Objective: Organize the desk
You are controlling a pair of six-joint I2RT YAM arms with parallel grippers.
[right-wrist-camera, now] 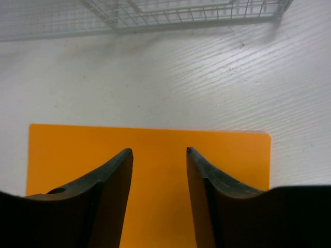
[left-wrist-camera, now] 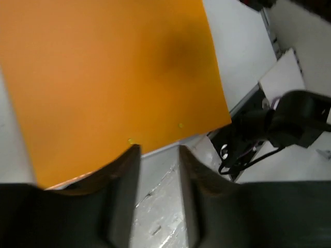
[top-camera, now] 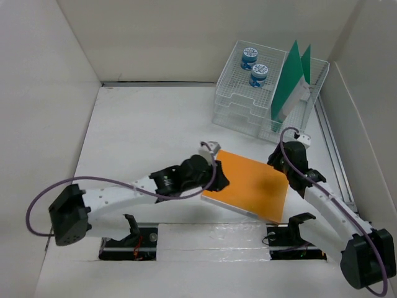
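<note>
Matte-white counter [top-camera: 142, 130]: one flat orange rectangular sheet [top-camera: 251, 183]. One wire-mesh rack [top-camera: 236, 115], far right: two blue-white round tubs [top-camera: 249, 58], two upright green sheets [top-camera: 286, 77]. Left hand [left-wrist-camera: 158, 150], right hand [right-wrist-camera: 159, 151]: both spread, empty.

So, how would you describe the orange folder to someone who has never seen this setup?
On the white desk, look just in front of the wire-mesh rack in the far right corner. The orange folder sits out on the open tabletop there. It is the only orange item, while the green folders stand upright inside the rack.
</note>
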